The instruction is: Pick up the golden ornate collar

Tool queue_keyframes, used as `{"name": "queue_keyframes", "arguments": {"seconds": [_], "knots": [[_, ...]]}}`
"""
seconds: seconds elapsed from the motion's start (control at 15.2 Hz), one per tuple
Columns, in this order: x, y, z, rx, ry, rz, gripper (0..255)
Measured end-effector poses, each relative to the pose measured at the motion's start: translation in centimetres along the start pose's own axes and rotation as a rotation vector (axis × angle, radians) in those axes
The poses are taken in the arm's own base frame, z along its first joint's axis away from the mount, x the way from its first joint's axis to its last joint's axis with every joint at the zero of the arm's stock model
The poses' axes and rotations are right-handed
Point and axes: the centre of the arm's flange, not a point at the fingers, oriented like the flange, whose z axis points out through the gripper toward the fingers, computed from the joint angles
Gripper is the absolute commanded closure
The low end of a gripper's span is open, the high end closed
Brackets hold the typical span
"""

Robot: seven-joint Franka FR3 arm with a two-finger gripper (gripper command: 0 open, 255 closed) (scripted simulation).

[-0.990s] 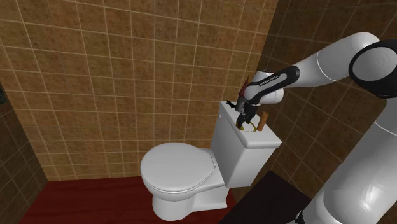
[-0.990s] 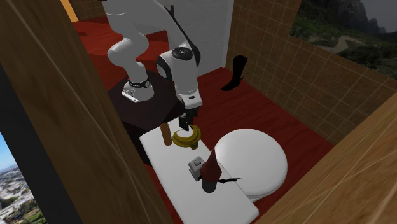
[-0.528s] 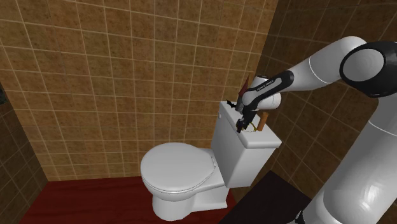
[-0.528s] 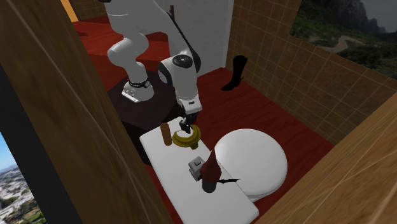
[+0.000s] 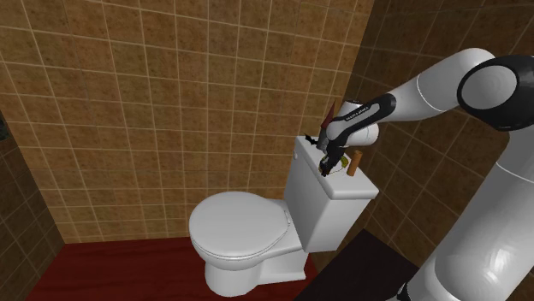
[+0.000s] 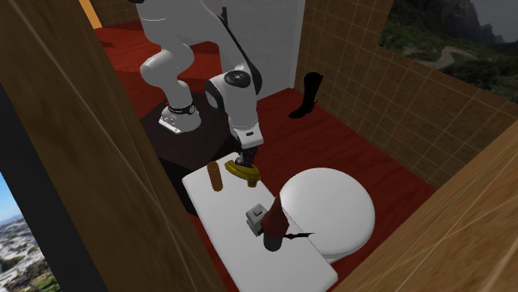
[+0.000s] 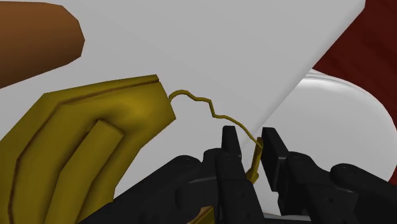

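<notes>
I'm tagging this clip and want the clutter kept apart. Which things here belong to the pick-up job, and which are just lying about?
In the job:
- collar, gold
- gripper, clasping the collar's thin wire

Lying about:
- brown cylinder, beside the collar on the tank lid
- dark red object
- grey box
- boot, on the floor

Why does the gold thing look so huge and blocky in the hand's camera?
Wrist view: the golden collar sits close to the lens, so it looms, flat-faceted; the gripper pinches its thin edge. Shoulder view: the toilet tank is evenly lit, without hard shadows.
</notes>
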Motion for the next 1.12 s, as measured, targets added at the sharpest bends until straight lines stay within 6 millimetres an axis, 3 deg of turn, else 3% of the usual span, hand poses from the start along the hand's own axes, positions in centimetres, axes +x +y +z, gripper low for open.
{"name": "queue_keyframes", "arguments": {"seconds": [0.26,1.12], "knots": [[-0.1,-0.2,-0.5,0.002,-0.004,-0.003,255],[0.5,0.0,-7.1,0.002,-0.005,-0.004,255]]}}
